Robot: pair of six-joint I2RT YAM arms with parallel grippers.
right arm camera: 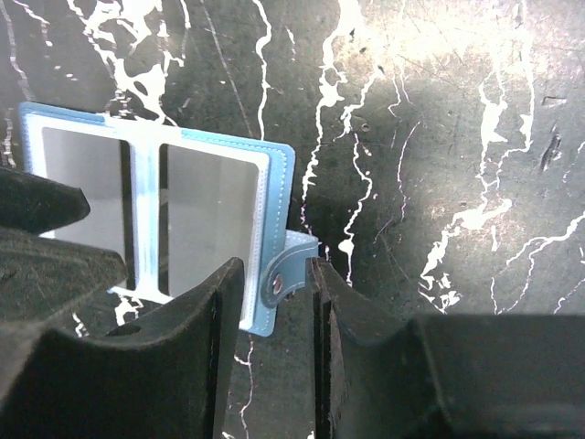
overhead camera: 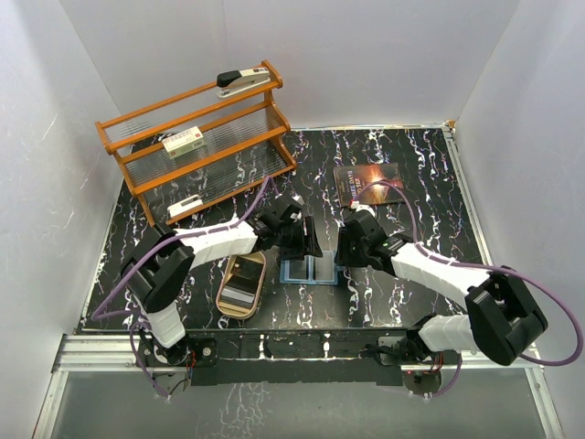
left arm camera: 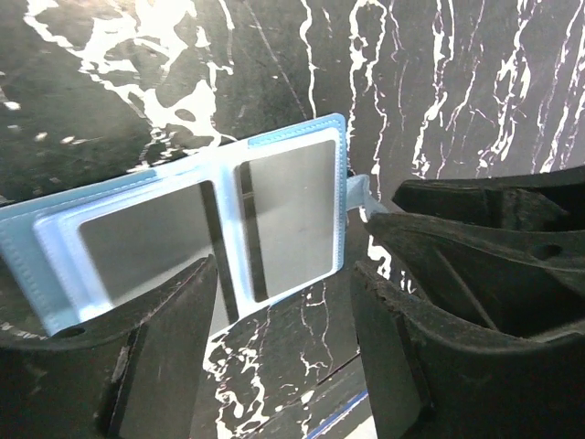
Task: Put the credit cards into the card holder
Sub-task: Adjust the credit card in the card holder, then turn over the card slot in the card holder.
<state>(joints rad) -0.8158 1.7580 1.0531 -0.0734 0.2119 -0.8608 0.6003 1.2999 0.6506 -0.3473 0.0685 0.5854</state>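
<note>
Left gripper (left arm camera: 283, 274) is nearest the lens, fingers wide apart and holding nothing. It hangs over the right pocket of the card holder (left arm camera: 228, 233). The holder lies open and flat on the black marbled table (overhead camera: 411, 155), with its long axis running left-right between the two arms.

Right gripper (right arm camera: 277, 274) is at the holder's right end, fingers close together, with the snap tab (right arm camera: 291, 261) in the narrow gap. We cannot tell whether they pinch it.

Both pockets show grey. We can't tell whether that is a card or a clear window. A greyish credit card (overhead camera: 243, 285) with a darker band seems to lie in the wooden tray (overhead camera: 222, 297), just left of the holder.

Our read of the key relation is that the card sits on the left arm's side, so the left gripper is the nearer one to fetch it. The right gripper is placed to steady the holder at the tab end.
</note>
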